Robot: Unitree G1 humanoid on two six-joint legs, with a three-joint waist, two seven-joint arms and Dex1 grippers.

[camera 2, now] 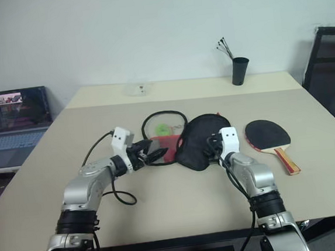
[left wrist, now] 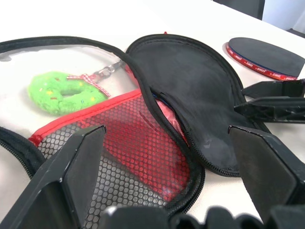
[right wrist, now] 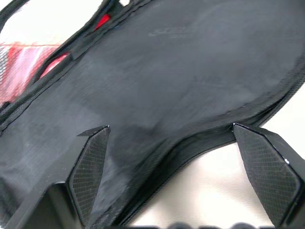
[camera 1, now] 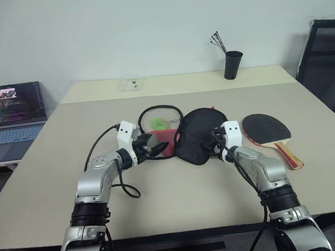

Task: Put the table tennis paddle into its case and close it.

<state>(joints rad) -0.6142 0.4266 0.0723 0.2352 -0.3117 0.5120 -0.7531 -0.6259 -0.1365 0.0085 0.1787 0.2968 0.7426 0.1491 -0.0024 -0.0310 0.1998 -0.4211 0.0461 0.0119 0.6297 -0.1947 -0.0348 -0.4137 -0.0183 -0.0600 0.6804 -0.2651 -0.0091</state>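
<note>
Handling the table tennis paddle should be simple enough: rigid, flat and light, with a grippy rubber face likely to drag against fabric, so best taken by the short pale wooden handle that points toward the table's near edge, leaving the round blade free to lead into the pouch. Lying flat on the beige table, black face up and a red edge showing, just to the right of its case and apart from both grippers. Looking quite the opposite, the case: soft, floppy, prone to slide or crumple under a push, so probably needing one gripper pinning a rim while the other feeds the paddle in. Spread open in the middle of the table, with a black round flap on the right, a black zip rim looping around a clear panel on the left, and red mesh pocket with red lining below it. Resting under that clear panel, a small green fluffy ring on what may be a key clip, hard to tell for sure. Hovering at the mesh side with fingers spread wide and gripping nothing, the left gripper; poised low over the black flap's near edge, the right gripper, likewise wide open and empty. Taking the zip pull later will call for a fine pinch, and its place is not plain from here
</note>
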